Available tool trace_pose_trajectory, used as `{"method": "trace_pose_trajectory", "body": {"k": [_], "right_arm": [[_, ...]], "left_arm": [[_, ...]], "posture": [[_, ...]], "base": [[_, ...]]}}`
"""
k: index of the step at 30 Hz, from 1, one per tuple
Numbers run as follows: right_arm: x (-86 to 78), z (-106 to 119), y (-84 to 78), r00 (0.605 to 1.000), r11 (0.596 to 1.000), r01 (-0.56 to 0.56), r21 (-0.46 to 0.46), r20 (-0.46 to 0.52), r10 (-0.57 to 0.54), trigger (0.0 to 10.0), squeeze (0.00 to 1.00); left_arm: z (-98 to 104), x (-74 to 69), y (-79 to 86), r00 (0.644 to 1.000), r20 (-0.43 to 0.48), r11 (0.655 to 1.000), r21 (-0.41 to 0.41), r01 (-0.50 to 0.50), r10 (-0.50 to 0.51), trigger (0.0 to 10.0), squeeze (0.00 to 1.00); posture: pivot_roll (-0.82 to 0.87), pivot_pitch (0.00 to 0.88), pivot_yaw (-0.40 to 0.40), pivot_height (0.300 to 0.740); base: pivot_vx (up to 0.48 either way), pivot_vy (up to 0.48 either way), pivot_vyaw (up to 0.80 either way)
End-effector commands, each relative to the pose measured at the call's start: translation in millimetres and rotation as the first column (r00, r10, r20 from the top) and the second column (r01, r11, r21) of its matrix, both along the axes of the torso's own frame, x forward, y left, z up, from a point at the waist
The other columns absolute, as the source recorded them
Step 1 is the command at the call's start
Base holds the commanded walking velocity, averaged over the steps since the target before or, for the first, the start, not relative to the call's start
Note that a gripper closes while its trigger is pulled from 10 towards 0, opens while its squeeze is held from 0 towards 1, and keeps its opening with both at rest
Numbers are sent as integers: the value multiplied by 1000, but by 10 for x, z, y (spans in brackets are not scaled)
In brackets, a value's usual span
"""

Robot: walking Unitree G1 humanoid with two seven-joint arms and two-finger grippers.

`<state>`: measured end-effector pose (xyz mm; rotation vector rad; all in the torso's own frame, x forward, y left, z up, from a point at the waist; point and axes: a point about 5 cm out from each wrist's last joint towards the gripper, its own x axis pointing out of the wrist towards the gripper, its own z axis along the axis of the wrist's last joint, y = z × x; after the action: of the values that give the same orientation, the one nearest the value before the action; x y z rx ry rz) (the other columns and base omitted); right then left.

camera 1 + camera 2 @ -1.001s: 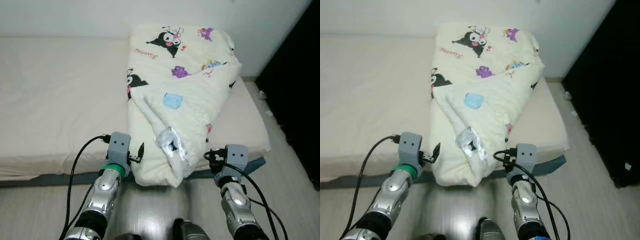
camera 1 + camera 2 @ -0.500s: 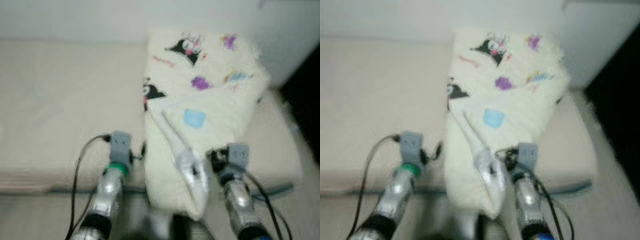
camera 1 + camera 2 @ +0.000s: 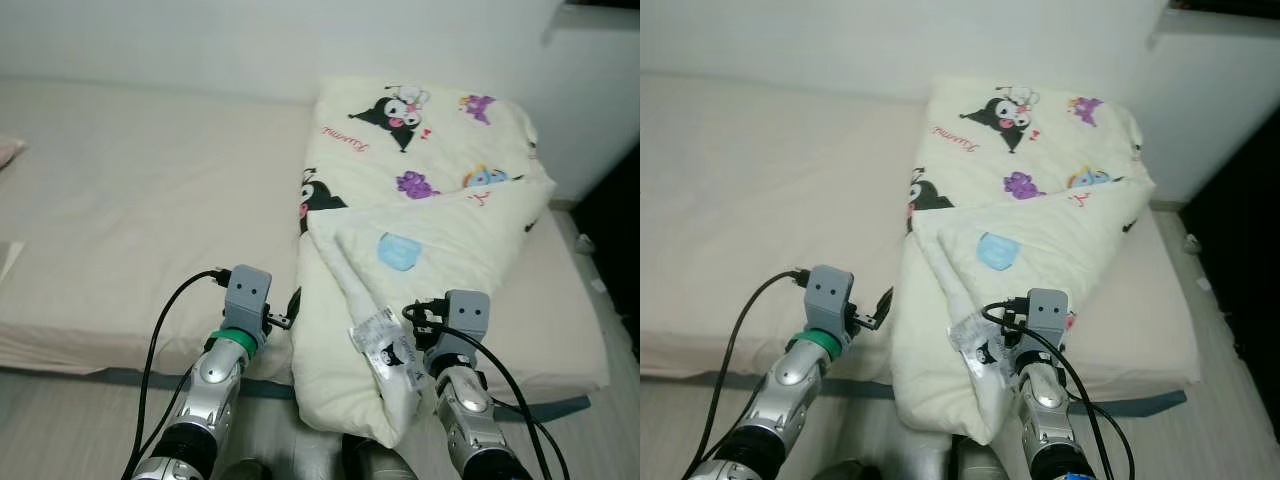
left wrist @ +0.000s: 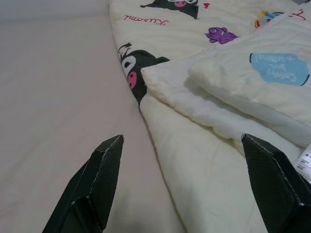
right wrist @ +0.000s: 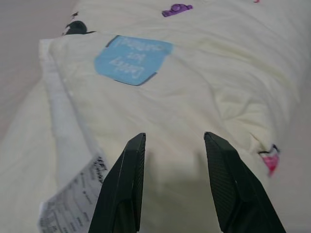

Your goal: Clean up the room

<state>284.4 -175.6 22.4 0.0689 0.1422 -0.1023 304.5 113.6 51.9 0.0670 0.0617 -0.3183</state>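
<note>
One folded cream quilt with cartoon prints (image 3: 420,230) lies at 1 o'clock on the beige mattress (image 3: 130,220), its near end overhanging. Two grippers flank it for a lift, judged: left gripper (image 4: 182,182) spread wide, empty; right gripper (image 5: 170,160) parted, empty, over the fold.

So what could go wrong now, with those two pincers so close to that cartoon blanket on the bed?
The folded blanket already hangs over the mattress edge toward the robot, so a tug might slide the whole bundle to the floor. The right pincer, open just above the fabric, might pinch only the top layer and undo the fold. The left pincer straddles the blanket's edge and could catch the sheet too.
</note>
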Motion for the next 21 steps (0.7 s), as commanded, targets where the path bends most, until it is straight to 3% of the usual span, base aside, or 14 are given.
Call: {"method": "trace_pose_trajectory", "body": {"k": [1,3,14,21], "right_arm": [[-62,-76,-20,999,1000,10,2,-35,-10,10000,0],[-62,-76,-19,999,1000,14,11,-33,-13,10000,0],[-66,-85,-26,998,999,37,29,-42,-35,10000,0],[-62,-128,-12,996,997,16,74,-85,-9,10000,0]], "left_arm": [[-76,-45,8,999,-31,1000,17,11,-10,10000,0],[-74,-39,10,999,-33,1000,18,15,-14,10000,0],[-72,-9,25,999,-48,999,28,25,-24,10000,0],[-111,14,71,996,-89,999,54,-3,8,10000,0]], "posture": [[-17,116,46,740],[-16,113,49,740],[-17,111,58,740],[-19,118,64,740]], "base": [[0,0,0],[0,0,0],[0,0,-800],[0,0,0]]}}
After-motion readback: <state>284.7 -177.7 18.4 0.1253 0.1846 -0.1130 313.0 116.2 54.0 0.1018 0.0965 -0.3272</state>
